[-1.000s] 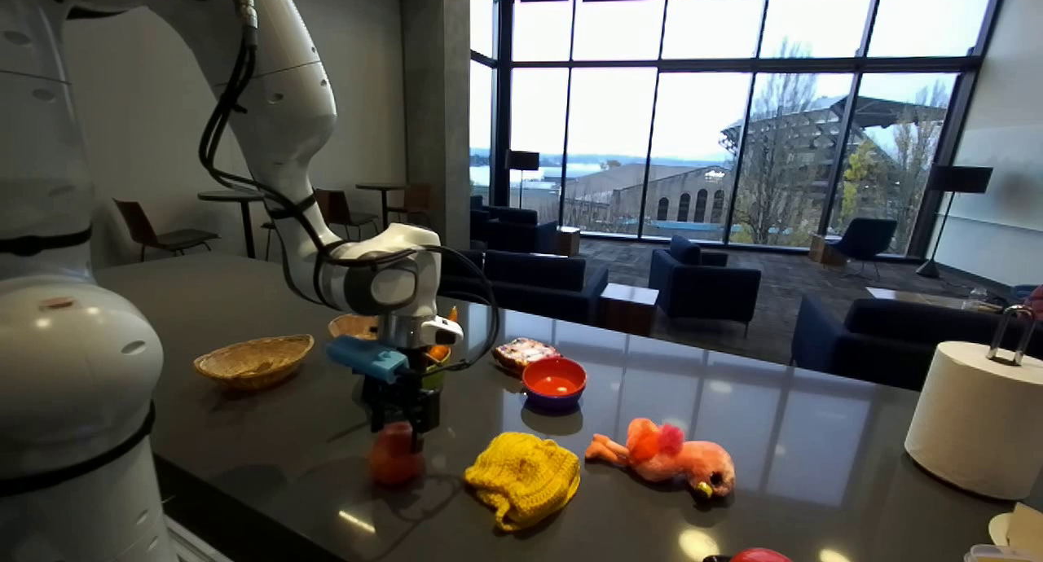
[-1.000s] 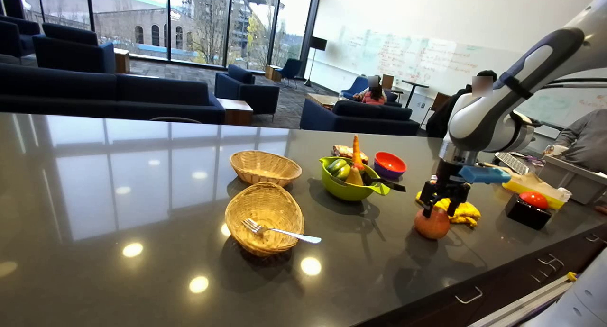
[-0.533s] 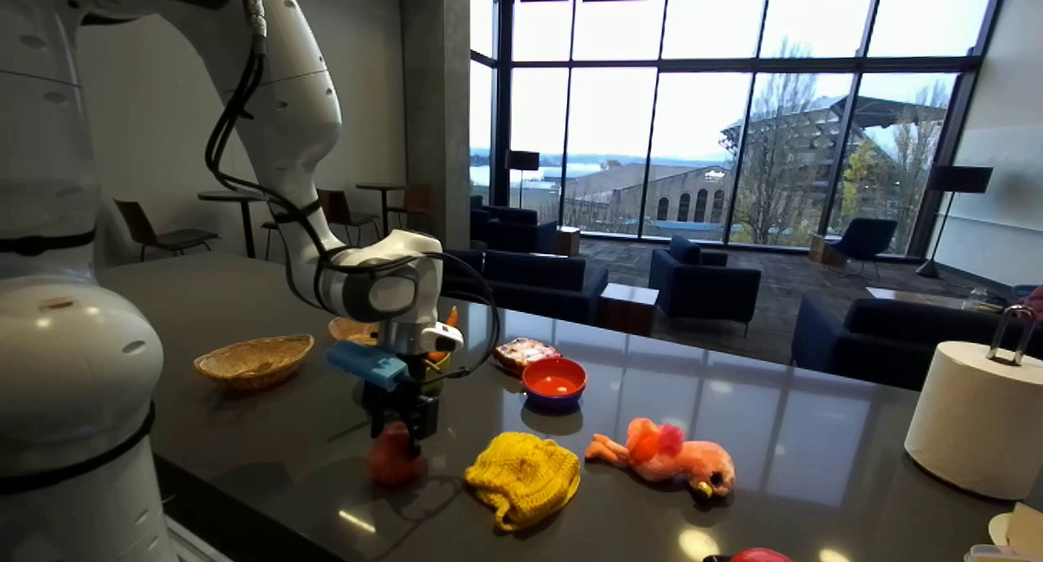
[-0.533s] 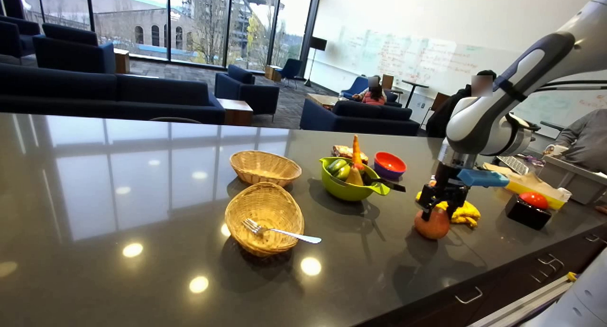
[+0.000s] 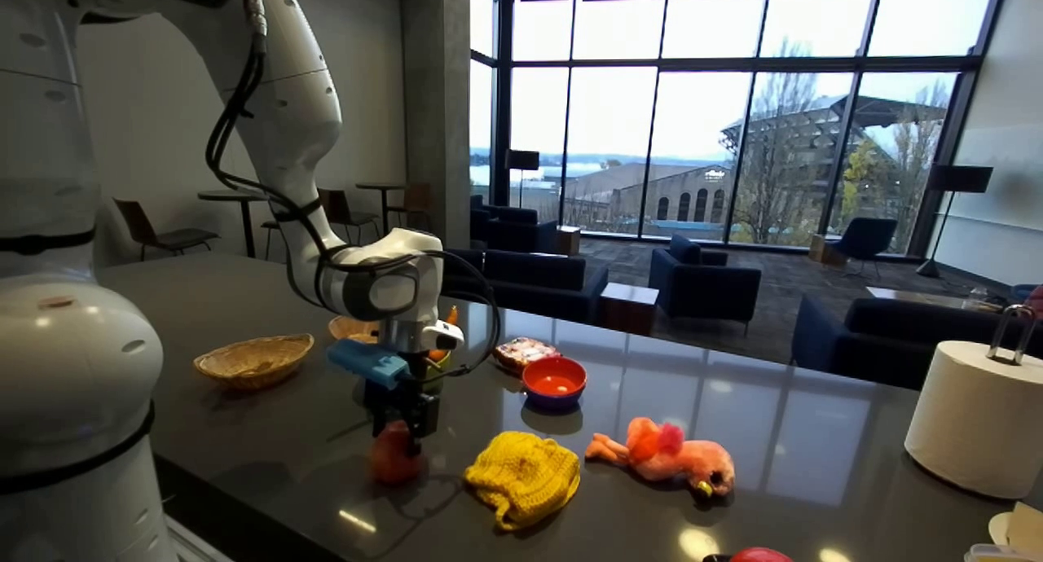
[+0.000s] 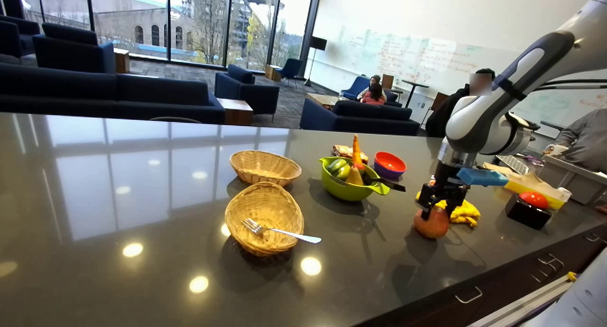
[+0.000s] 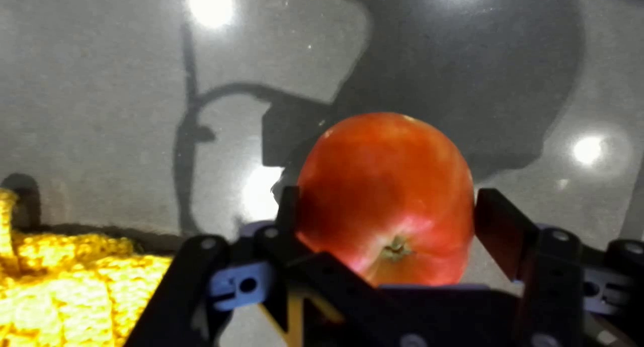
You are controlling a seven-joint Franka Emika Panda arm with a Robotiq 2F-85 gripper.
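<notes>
A red apple (image 7: 387, 171) with its stem upward rests on the dark grey counter (image 7: 100, 110). My gripper (image 7: 388, 201) reaches down around it, one finger pad against each side, the right one touching near its tip. Both exterior views show the black gripper (image 6: 437, 213) over the apple (image 6: 431, 226), its fingers astride the upper part. From the opposite side, the gripper (image 5: 397, 440) partly covers the apple (image 5: 396, 466). Close beside lies a yellow knitted cloth (image 5: 524, 479), which also shows in the wrist view as yellow knitting (image 7: 75, 296).
A green bowl (image 6: 344, 193) holds vegetables and a dark-handled item. Nearby are a red bowl (image 5: 554, 373) and two wicker baskets, the nearer basket (image 6: 265, 204) with a fork (image 6: 289, 234). A pink plush bird (image 5: 684, 458), a red-button box (image 6: 527, 214) and a paper roll (image 5: 974, 419) also stand about.
My gripper has come slightly lower over the apple, and its fingers have drawn in against it. The apple has shifted by a very small amount. Everything else on the counter stays put.
</notes>
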